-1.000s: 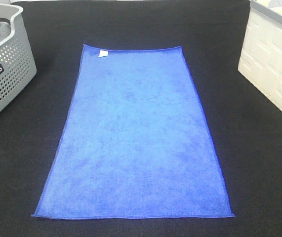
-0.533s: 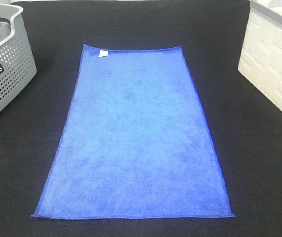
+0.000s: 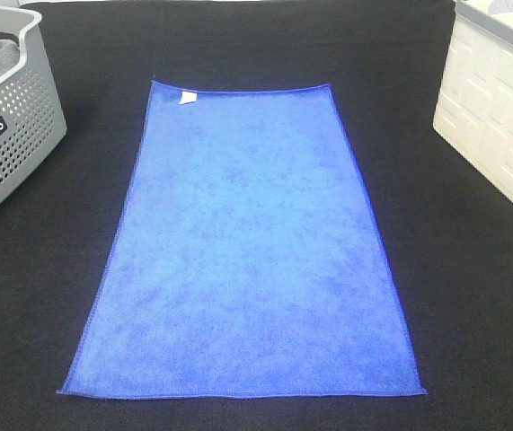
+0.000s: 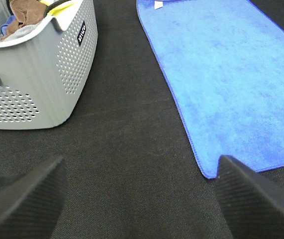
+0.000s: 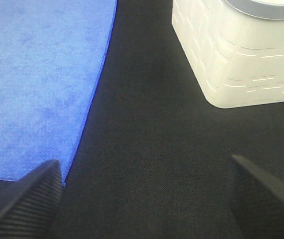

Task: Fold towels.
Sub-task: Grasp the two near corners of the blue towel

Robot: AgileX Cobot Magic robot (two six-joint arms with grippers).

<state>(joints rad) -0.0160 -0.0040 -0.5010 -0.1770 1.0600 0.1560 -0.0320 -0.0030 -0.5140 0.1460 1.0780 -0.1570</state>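
On the black bench point(image 3: 238, 36) nothing has shifted in the last second: the blue towel point(image 3: 243, 242) lies flat and unfolded, so folding hasn't begun. Left of the towel, the grey basket point(image 3: 13, 135) holds crumpled cloths; right of it, the white bin point(image 3: 499, 117) hides its contents. The left end effector point(image 4: 139, 191) and right end effector point(image 5: 144, 186) gape wide, empty.

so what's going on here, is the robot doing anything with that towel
Nothing is being handled at this moment. The blue towel lies spread flat and unfolded on the black table, with no fold made yet. The left jaws and right jaws are both open and empty, each over the table beside a near corner of the towel, touching nothing. A grey basket holding other cloths stands to the left and a white bin to the right.
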